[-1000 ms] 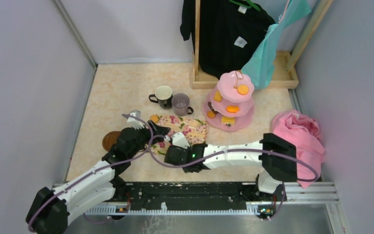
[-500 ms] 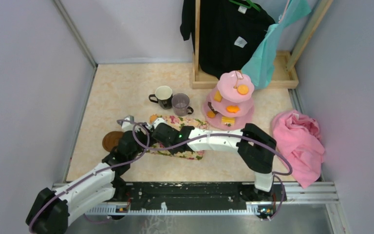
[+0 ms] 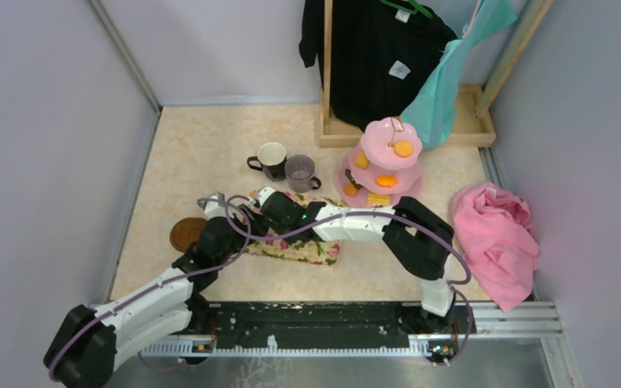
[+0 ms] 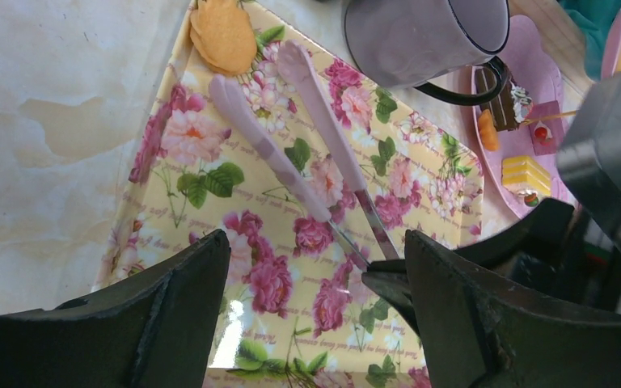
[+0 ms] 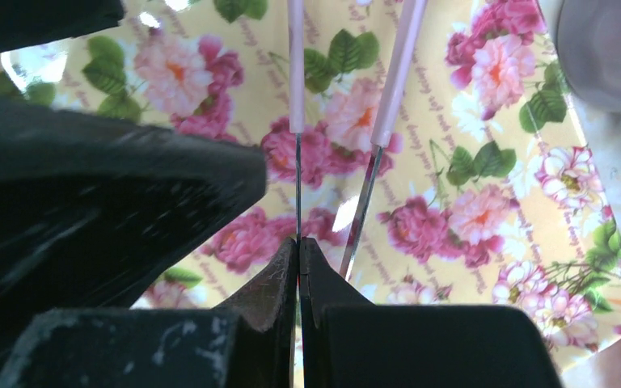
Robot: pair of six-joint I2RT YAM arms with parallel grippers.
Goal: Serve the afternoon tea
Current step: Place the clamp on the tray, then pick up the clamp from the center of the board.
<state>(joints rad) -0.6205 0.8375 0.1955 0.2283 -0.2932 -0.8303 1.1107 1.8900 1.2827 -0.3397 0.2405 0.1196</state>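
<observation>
Grasping the tongs: we see the right gripper pinched shut on one metal arm, the left gripper wide, empty; next, we judge, let go with the right gripper

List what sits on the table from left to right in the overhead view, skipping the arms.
Brown coaster → black mug → smoky translucent mug → pink three-tier stand → pink cloth. The flowered tray lies just in front of the mugs, so it's left out.
</observation>
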